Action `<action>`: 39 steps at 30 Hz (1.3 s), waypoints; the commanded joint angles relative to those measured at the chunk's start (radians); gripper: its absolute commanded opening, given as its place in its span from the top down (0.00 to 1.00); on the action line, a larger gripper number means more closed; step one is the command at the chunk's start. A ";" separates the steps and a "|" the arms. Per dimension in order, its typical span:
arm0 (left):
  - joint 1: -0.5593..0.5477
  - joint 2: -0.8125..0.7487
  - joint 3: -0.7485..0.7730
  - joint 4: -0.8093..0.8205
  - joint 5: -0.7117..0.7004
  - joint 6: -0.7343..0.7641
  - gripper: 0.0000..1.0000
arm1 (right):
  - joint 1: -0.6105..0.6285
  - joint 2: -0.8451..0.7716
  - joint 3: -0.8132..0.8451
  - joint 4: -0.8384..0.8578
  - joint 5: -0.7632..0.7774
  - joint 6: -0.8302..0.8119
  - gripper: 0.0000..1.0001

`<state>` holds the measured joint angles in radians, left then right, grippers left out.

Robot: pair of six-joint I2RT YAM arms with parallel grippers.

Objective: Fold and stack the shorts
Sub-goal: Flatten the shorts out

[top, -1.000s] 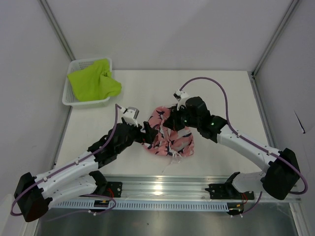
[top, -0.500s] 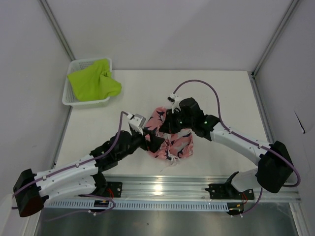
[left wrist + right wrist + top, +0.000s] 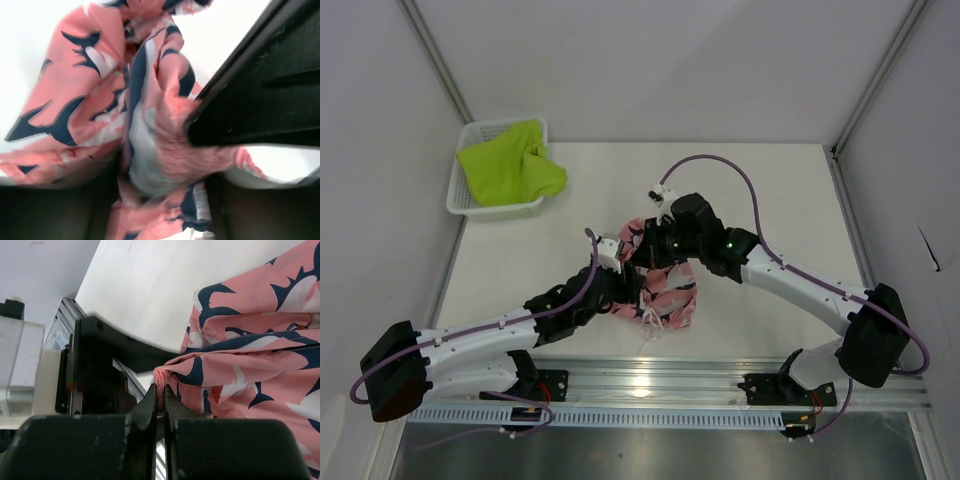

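Note:
The coral-pink shorts [image 3: 672, 292] with navy and white print lie bunched at the table's near middle. They fill the left wrist view [image 3: 100, 100] and show in the right wrist view [image 3: 260, 340]. My right gripper [image 3: 650, 266] [image 3: 161, 396] is shut on a pinched fold at their edge. My left gripper [image 3: 637, 292] [image 3: 165, 200] sits right beside it, with a thick bunch of the same cloth between its still-open, closing fingers. The lime-green shorts [image 3: 510, 165] lie crumpled in the basket at the far left.
The white mesh basket [image 3: 460, 205] stands at the table's far left corner. A metal rail [image 3: 650, 385] runs along the near edge. Grey walls close in both sides. The two grippers are nearly touching; the left gripper's black body [image 3: 100, 365] shows in the right wrist view.
My left gripper has moved right and nearer, into the coral shorts. My right gripper has moved left toward it. The shorts have bunched narrower and shifted to the left.

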<state>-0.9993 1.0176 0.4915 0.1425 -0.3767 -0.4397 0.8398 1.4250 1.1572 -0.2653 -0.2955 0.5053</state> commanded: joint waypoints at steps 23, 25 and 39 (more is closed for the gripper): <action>-0.004 -0.445 -0.113 -0.122 -0.111 0.038 1.00 | -0.263 0.017 -0.073 -0.003 0.113 0.058 0.41; -0.005 -0.461 -0.102 -0.130 -0.105 0.048 1.00 | -0.262 0.043 -0.053 0.020 0.108 0.039 0.32; -0.005 -0.573 -0.143 -0.202 -0.073 0.041 1.00 | -0.369 0.414 0.194 0.101 -0.011 -0.007 0.30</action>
<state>-1.0077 0.4793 0.3626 -0.0586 -0.4576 -0.4007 0.5209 1.7779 1.2903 -0.2028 -0.2588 0.4793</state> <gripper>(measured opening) 0.039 0.702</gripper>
